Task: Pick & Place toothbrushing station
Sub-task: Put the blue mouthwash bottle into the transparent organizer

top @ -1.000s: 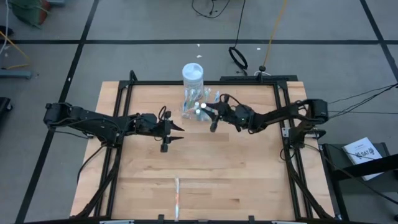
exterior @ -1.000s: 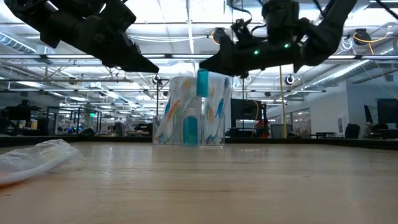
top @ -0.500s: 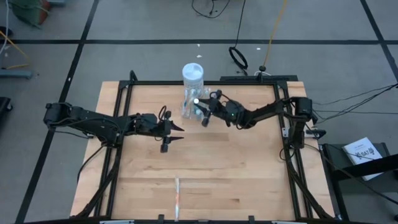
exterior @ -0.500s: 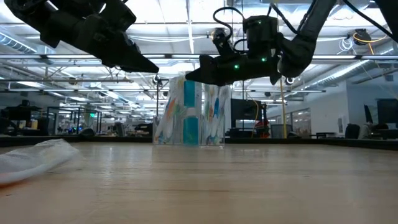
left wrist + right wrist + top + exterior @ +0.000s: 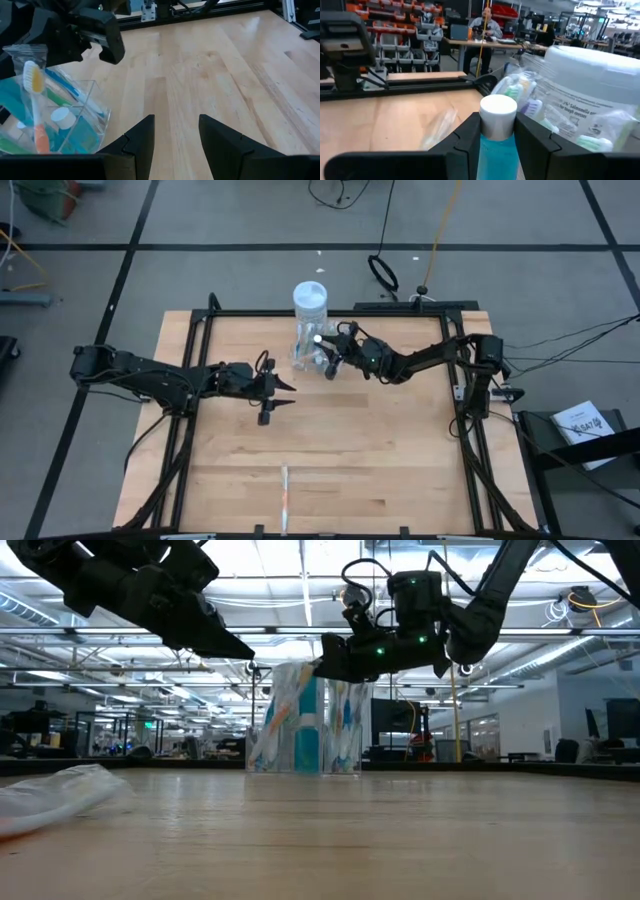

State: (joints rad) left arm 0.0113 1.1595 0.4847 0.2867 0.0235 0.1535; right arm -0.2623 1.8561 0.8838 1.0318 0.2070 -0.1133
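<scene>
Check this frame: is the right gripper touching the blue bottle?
Touching. The right wrist view shows the right gripper with both fingers pressed against the sides of the blue bottle's white cap.

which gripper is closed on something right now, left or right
The right gripper: its fingers clamp the white-capped blue bottle over the clear plastic toothbrush holder. The left gripper hangs open and empty above the wooden table.

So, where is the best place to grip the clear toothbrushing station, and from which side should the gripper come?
Probably the open top edge of the toothbrushing station, from above. It stands upright on the table with thin, flat clear walls, so one finger could go inside and one outside. The white jar stands close at its far side, so come from the near side, where the right gripper hovers.
</scene>
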